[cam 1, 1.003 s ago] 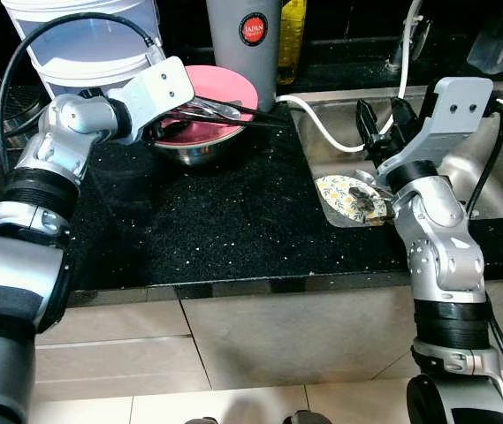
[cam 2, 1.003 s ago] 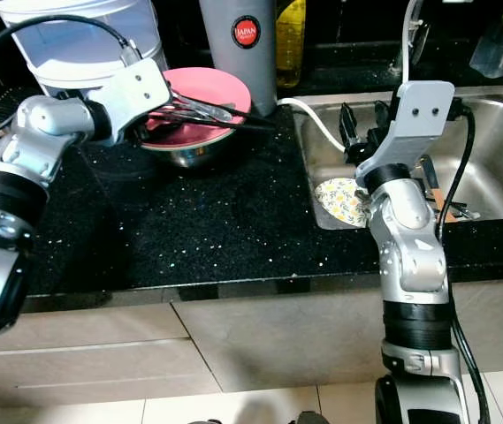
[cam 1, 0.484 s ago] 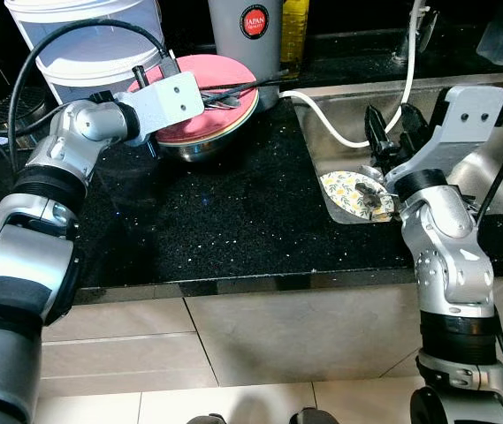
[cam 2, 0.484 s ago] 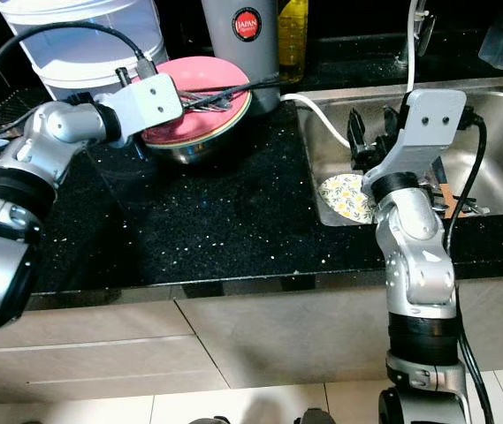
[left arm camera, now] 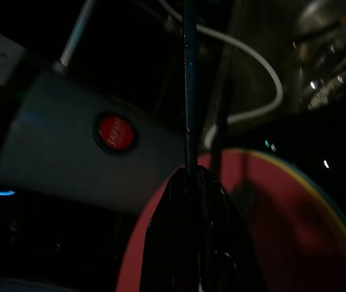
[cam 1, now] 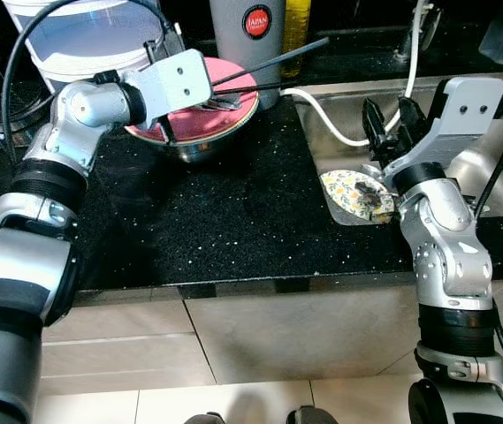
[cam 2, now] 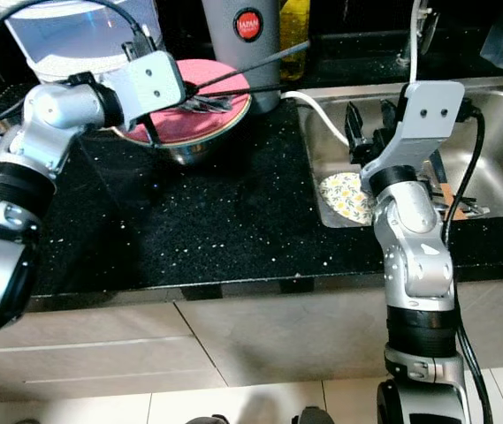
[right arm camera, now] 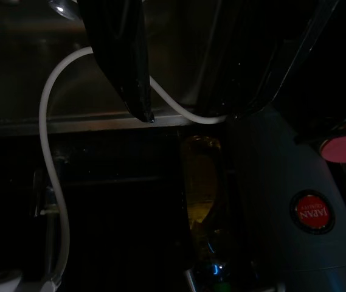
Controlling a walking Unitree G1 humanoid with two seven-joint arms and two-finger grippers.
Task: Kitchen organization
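Observation:
My left gripper (cam 1: 210, 86) hovers over a pink plate (cam 1: 233, 110) that rests on a steel bowl (cam 1: 194, 146) at the back of the black counter. It is shut on one thin black chopstick (cam 1: 278, 60), which slants up toward the grey tumbler (cam 1: 247, 31). The left wrist view shows the closed fingertips (left arm camera: 188, 176) pinching one stick (left arm camera: 188, 91). Metal cutlery (cam 1: 222, 103) lies on the pink plate. My right gripper (cam 1: 388, 124) is open above the sink, beside a white hose (cam 1: 322, 124). Below it lies a floral plate (cam 1: 344, 190).
A white bucket (cam 1: 83, 44) stands at the back left and a yellow bottle (cam 1: 293, 18) behind the tumbler. The steel sink (cam 2: 499, 97) holds more utensils (cam 2: 453, 208). The black counter (cam 1: 216, 221) stretches between bowl and sink.
My left gripper has lifted off the pink plate and tilted one chopstick upward toward the tumbler. The right arm has hardly moved.

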